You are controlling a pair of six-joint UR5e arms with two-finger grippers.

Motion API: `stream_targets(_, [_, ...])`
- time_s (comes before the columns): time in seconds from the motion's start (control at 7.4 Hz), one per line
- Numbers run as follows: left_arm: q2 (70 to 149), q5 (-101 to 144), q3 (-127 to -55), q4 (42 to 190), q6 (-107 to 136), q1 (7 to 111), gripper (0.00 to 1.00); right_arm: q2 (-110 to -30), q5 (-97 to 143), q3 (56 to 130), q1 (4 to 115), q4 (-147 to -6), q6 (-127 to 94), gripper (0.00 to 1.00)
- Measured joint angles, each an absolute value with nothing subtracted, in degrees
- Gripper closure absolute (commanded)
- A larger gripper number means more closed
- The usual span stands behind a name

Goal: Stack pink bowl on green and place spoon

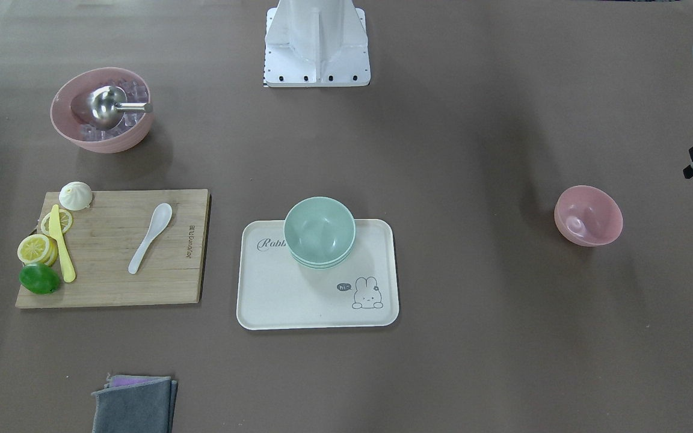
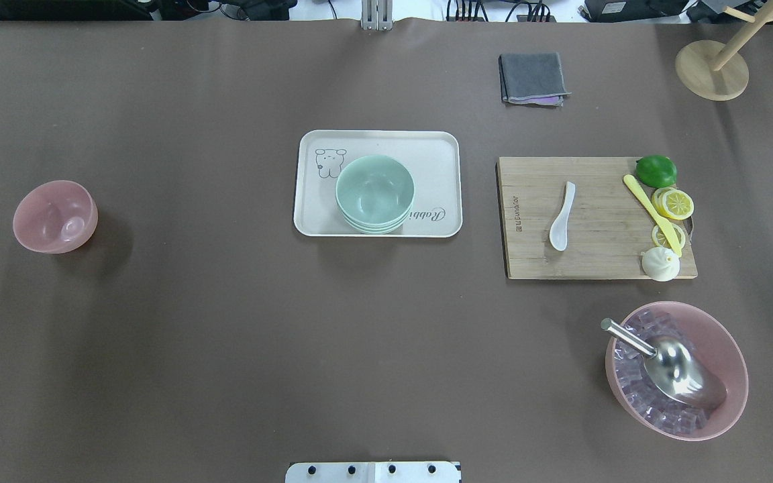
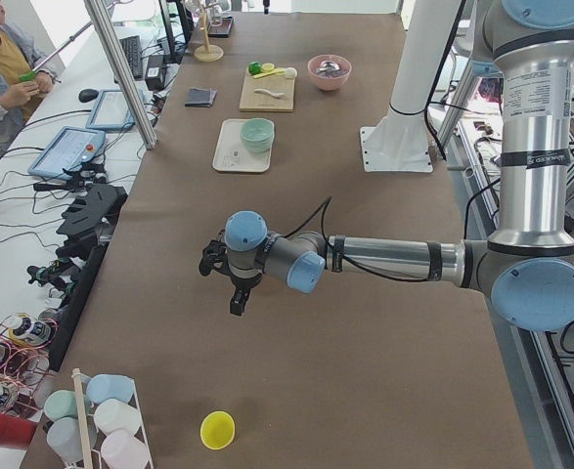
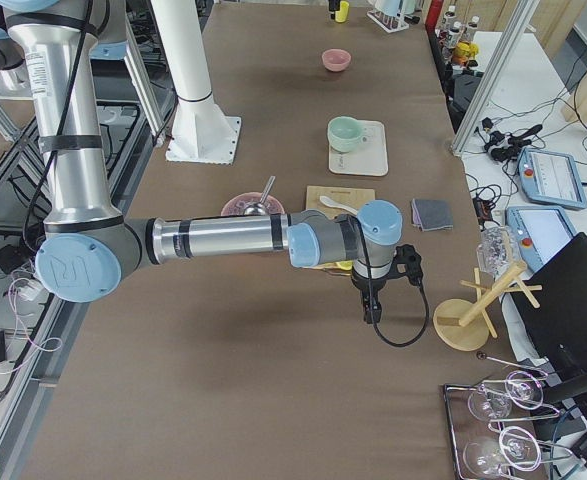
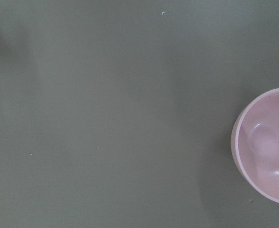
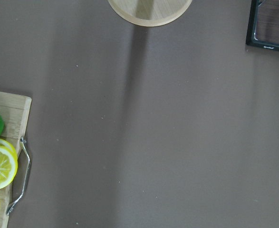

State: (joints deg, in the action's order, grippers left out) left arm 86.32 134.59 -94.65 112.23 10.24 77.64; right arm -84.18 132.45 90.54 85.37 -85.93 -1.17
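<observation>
A small pink bowl stands alone on the brown table, on my left side; it also shows in the overhead view and at the right edge of the left wrist view. Stacked green bowls sit on a cream tray at the centre. A white spoon lies on a wooden cutting board. My left gripper hovers beyond the pink bowl, over the table. My right gripper hovers past the board. I cannot tell whether either is open.
A large pink bowl holds ice cubes and a metal scoop. Lime, lemon slices, a yellow knife and a bun lie on the board. A grey cloth, a wooden stand and a yellow cup are on the table.
</observation>
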Motion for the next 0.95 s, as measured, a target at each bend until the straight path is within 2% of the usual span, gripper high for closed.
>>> stream_targets(0.95, [86.53,134.53,-94.30,112.24,10.54,77.53,0.02,-85.41,133.88,91.92,85.16,-86.18,-1.60,0.00])
